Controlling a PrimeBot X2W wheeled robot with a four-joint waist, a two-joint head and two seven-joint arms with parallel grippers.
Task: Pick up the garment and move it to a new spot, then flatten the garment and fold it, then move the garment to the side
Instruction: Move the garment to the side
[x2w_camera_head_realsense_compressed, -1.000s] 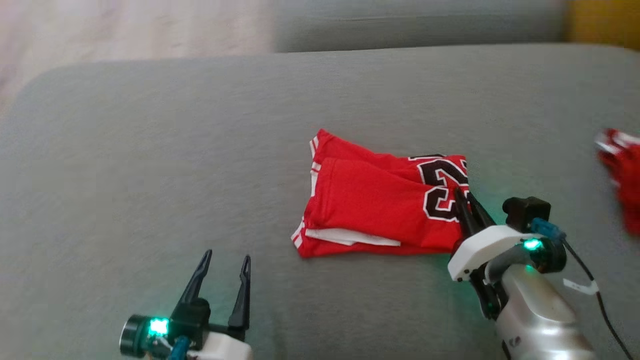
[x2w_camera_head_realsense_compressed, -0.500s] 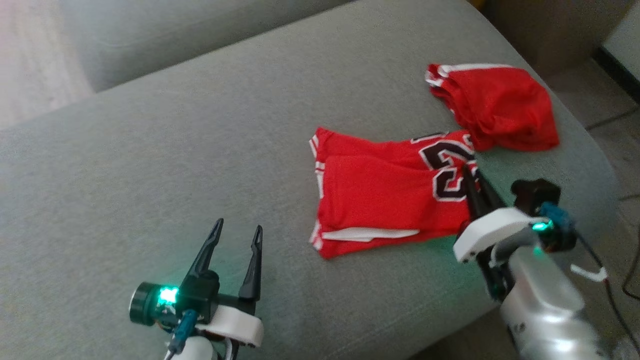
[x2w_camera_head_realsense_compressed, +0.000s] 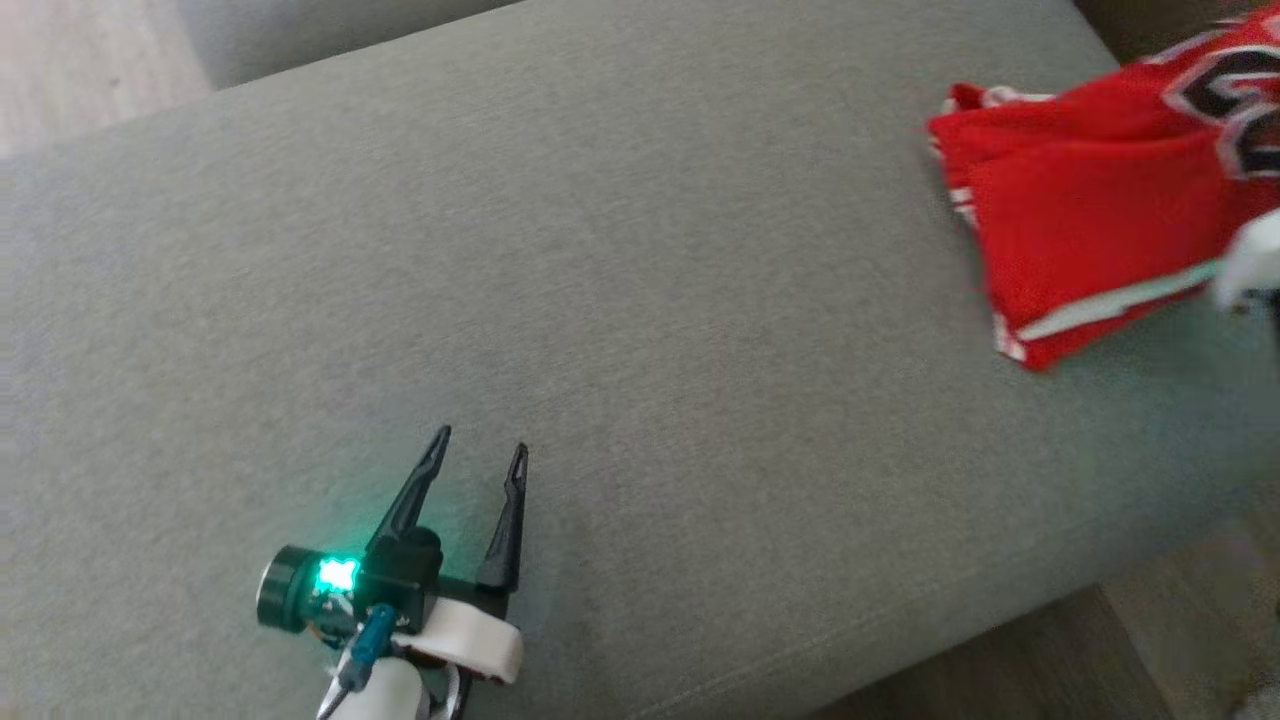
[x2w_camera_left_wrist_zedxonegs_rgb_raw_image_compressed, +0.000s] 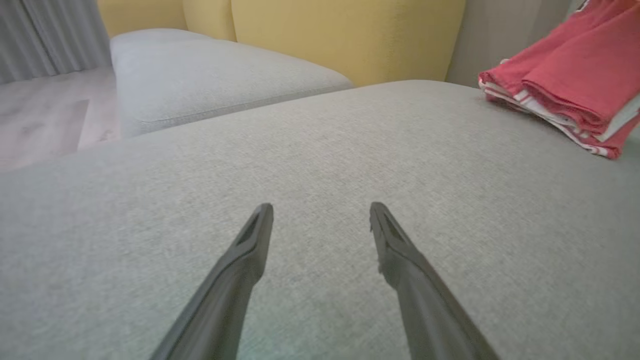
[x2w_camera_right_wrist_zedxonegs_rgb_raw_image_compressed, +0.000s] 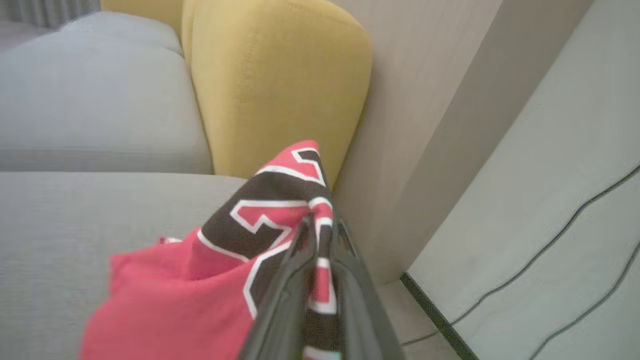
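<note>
The garment (x2w_camera_head_realsense_compressed: 1080, 230) is a folded red jersey with a black, white-edged number, lying at the right edge of the grey sofa cushion (x2w_camera_head_realsense_compressed: 640, 250). My right gripper (x2w_camera_right_wrist_zedxonegs_rgb_raw_image_compressed: 324, 222) is shut on its numbered end, which is raised off the cushion. Part of that arm's white housing (x2w_camera_head_realsense_compressed: 1250, 262) shows beside the cloth. The left wrist view has the garment (x2w_camera_left_wrist_zedxonegs_rgb_raw_image_compressed: 575, 85) far off to the upper right. My left gripper (x2w_camera_head_realsense_compressed: 482, 442) hovers open over bare cushion at the lower left, fingers (x2w_camera_left_wrist_zedxonegs_rgb_raw_image_compressed: 250, 245) spread with nothing between them.
A yellow backrest (x2w_camera_right_wrist_zedxonegs_rgb_raw_image_compressed: 270, 75) and a second grey cushion (x2w_camera_left_wrist_zedxonegs_rgb_raw_image_compressed: 200, 70) stand beyond the cushion. The cushion's right edge drops to the floor (x2w_camera_head_realsense_compressed: 1180, 640), where a dark cable (x2w_camera_right_wrist_zedxonegs_rgb_raw_image_compressed: 550, 240) runs beside a beige panel (x2w_camera_right_wrist_zedxonegs_rgb_raw_image_compressed: 425, 125).
The head camera has turned. The right gripper has dragged the folded garment well to the right, away from the left gripper, which has also moved but stays open.
</note>
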